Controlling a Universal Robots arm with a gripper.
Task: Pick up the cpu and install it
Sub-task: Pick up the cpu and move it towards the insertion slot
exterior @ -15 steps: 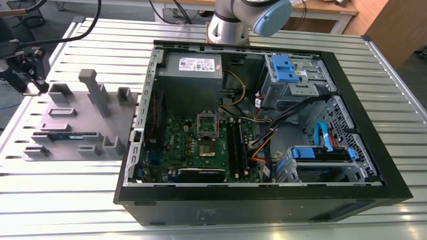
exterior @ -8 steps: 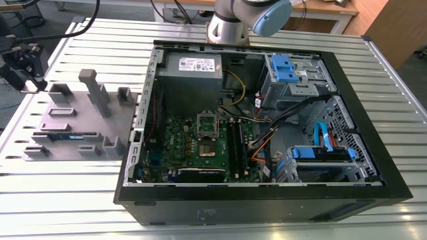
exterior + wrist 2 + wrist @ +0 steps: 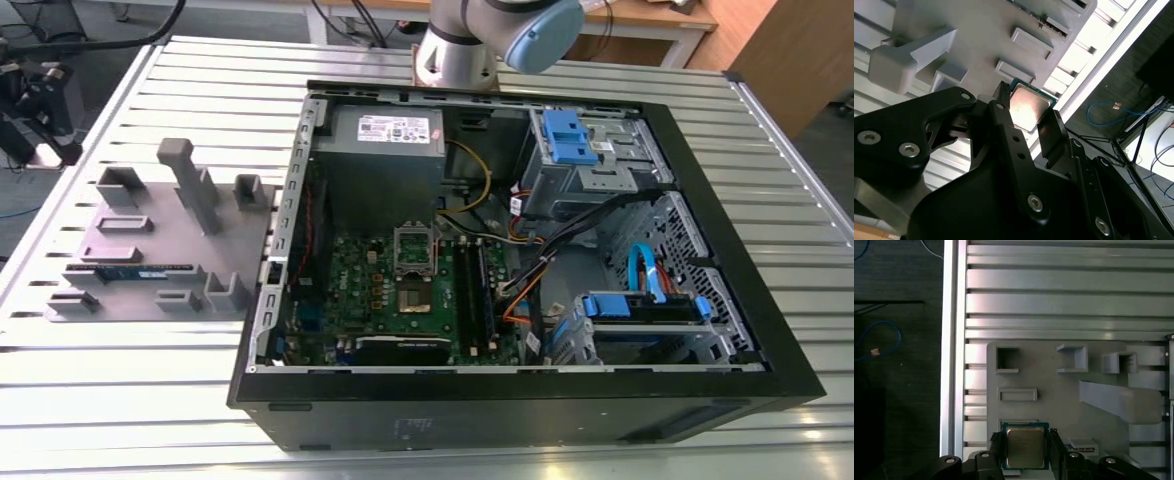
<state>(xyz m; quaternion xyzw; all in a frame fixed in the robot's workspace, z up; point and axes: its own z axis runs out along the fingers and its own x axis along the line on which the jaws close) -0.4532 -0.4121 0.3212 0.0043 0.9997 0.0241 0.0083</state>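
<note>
We find the black two-fingered hand point(image 3: 1025, 451) clenched on the small flat square cpu point(image 3: 1025, 446), a chip with a silvery metal top and a dark green rim. In both wrist views one finger stands against each of two opposite edges, so the chip is pinched by its sides with its metal face towards the cameras. That hold makes sense to us: the underside (which we cannot see here) is the face that must meet a socket, and a side pinch leaves it free.

The cpu hangs over the pale grey moulded plastic tray point(image 3: 1054, 400) with its raised blocks and shallow rectangular pockets, close to the tray's edge where the ribbed silver aluminium desk point(image 3: 1054, 290) begins. It looks large against the pockets beneath it, so we judge it lifted clear of the tray rather than seated in one, though the gap itself cannot be seen.

In the exterior view that tray sits at the exterior view's left, with the long narrow blue-green memory stick point(image 3: 134, 268) lying in its own slot. Towards the exterior view's right the black open computer case point(image 3: 534, 410) lies on its side with the green motherboard point(image 3: 387, 300) facing up. We take that as the reason the parts are staged beside it.
</note>
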